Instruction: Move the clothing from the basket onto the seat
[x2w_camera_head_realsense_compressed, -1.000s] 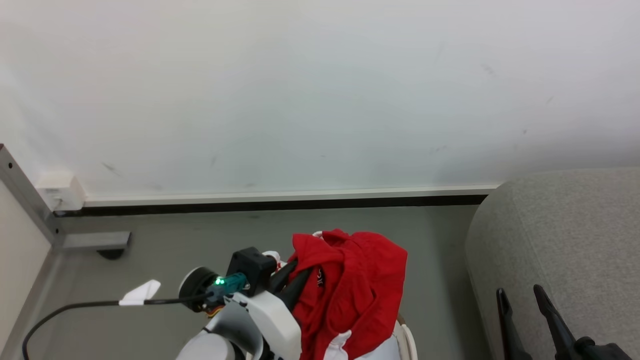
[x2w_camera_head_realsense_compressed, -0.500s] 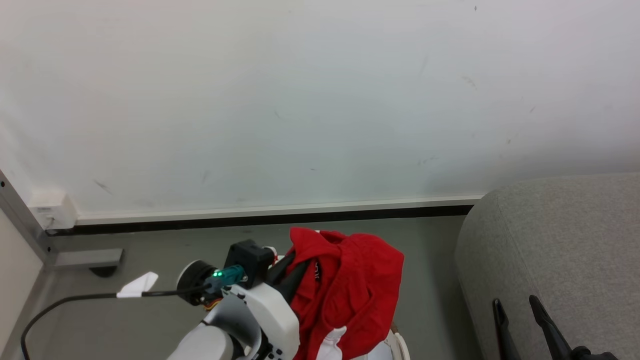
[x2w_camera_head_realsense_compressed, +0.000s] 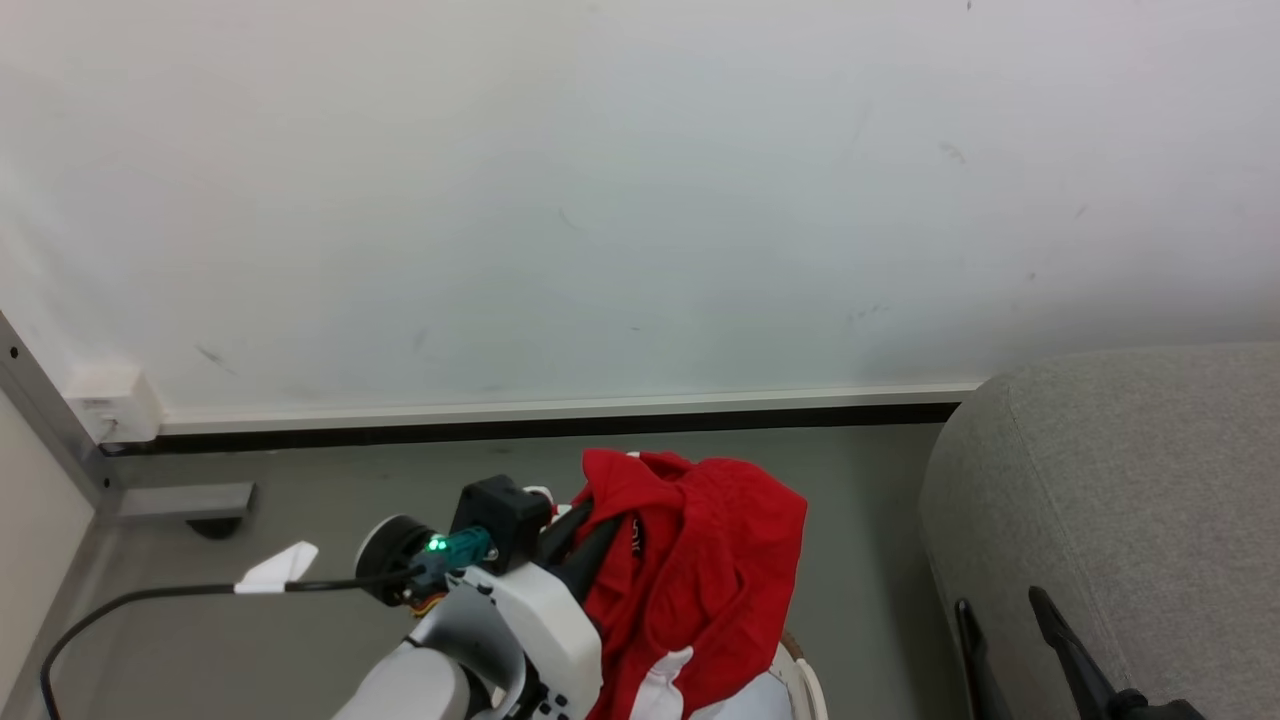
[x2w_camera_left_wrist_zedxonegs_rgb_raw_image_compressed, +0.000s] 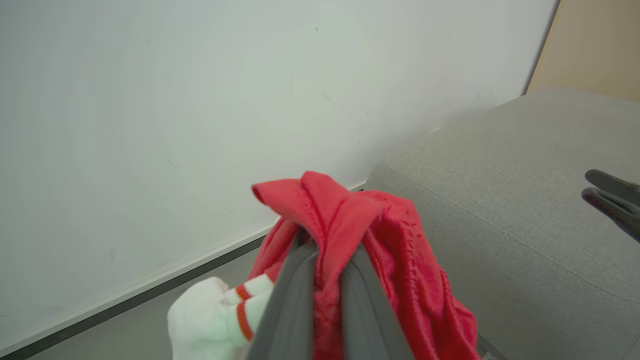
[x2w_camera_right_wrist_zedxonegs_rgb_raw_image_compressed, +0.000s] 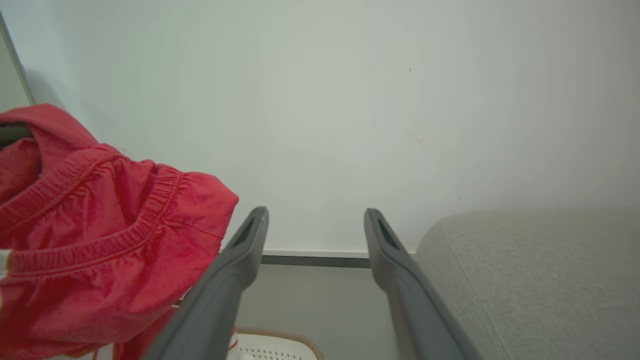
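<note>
My left gripper (x2w_camera_head_realsense_compressed: 590, 525) is shut on the clothing (x2w_camera_head_realsense_compressed: 705, 580), a bunch of bright red fabric lifted above the basket (x2w_camera_head_realsense_compressed: 808, 688). In the left wrist view the gripper (x2w_camera_left_wrist_zedxonegs_rgb_raw_image_compressed: 327, 250) pinches a fold of the clothing (x2w_camera_left_wrist_zedxonegs_rgb_raw_image_compressed: 400, 250), and a white piece with red stripes (x2w_camera_left_wrist_zedxonegs_rgb_raw_image_compressed: 220, 310) hangs lower left. The grey seat (x2w_camera_head_realsense_compressed: 1120, 480) stands to the right. My right gripper (x2w_camera_head_realsense_compressed: 1000, 602) is open over the seat's near edge. In the right wrist view its fingers (x2w_camera_right_wrist_zedxonegs_rgb_raw_image_compressed: 316, 215) hold nothing, with the clothing (x2w_camera_right_wrist_zedxonegs_rgb_raw_image_compressed: 100, 225) at the left, the basket rim (x2w_camera_right_wrist_zedxonegs_rgb_raw_image_compressed: 295, 339) below and the seat (x2w_camera_right_wrist_zedxonegs_rgb_raw_image_compressed: 540, 270) at the right.
A white wall with a pale baseboard (x2w_camera_head_realsense_compressed: 560, 410) runs behind everything. A grey metal post (x2w_camera_head_realsense_compressed: 45, 400) with a foot (x2w_camera_head_realsense_compressed: 185, 500) and a white wall box (x2w_camera_head_realsense_compressed: 115, 395) stand at the far left. A black cable (x2w_camera_head_realsense_compressed: 150, 598) with a white tag crosses the grey floor.
The head view has shifted a little. My left gripper keeps the red clothing lifted in about the same place. My right gripper sits slightly lower and further left in the view.
</note>
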